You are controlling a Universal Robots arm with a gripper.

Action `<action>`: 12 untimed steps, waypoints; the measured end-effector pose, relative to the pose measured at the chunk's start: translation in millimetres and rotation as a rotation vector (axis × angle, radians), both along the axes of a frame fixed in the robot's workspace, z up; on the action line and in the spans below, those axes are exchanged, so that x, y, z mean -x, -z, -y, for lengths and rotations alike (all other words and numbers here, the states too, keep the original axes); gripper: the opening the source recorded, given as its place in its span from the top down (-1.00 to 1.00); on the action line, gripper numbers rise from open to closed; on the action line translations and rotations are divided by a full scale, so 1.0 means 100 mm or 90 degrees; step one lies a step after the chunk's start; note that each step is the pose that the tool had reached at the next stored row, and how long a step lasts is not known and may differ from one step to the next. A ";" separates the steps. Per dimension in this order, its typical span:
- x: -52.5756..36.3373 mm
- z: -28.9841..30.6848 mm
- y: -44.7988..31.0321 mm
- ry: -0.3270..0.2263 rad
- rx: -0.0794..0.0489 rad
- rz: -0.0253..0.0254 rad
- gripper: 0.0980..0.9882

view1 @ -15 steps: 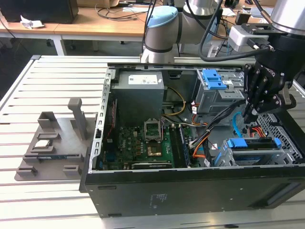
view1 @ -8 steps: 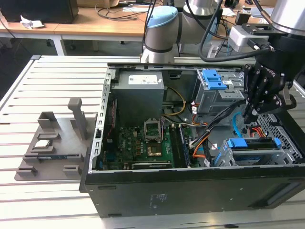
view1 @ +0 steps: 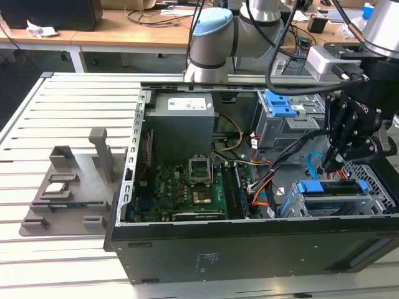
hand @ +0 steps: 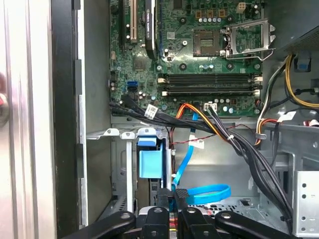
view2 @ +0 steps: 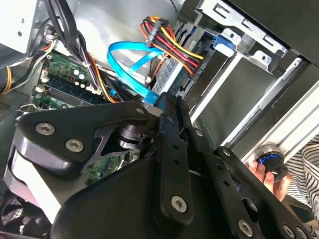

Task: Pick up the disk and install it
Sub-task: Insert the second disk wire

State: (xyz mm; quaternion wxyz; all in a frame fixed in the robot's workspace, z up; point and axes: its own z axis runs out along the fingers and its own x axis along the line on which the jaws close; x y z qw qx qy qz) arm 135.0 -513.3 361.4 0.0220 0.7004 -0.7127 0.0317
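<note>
Item: my pincer (view1: pixel 329 167), fingers drawn together on nothing that I can make out, above the disk (view1: pixel 330 187), which sits blue-railed in the case's (view1: pixel 249 243) lower bay; installation seemingly near done.

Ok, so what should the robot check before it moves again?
1. Computer case open on top: ok.
2. Gripper over the metal cage at the exterior view's right: ok.
3. Disk with blue rails sitting in that cage, just under the gripper: ok.
4. Disk pushed all the way in: cannot tell.
5. Blue cable away from the gripper: not ok, it loops right beside it.
6. People out of the way: not ok, a hand is near the case in the second wrist view.
</note>
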 end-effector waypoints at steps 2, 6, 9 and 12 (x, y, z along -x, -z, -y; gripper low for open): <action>-0.020 0.026 0.019 0.000 0.000 -0.0001 0.86; -0.101 0.057 0.119 0.000 0.002 -0.0002 0.86; -0.129 0.058 0.142 0.000 0.002 -0.0002 0.86; -0.147 0.064 0.169 0.000 0.002 -0.0002 0.86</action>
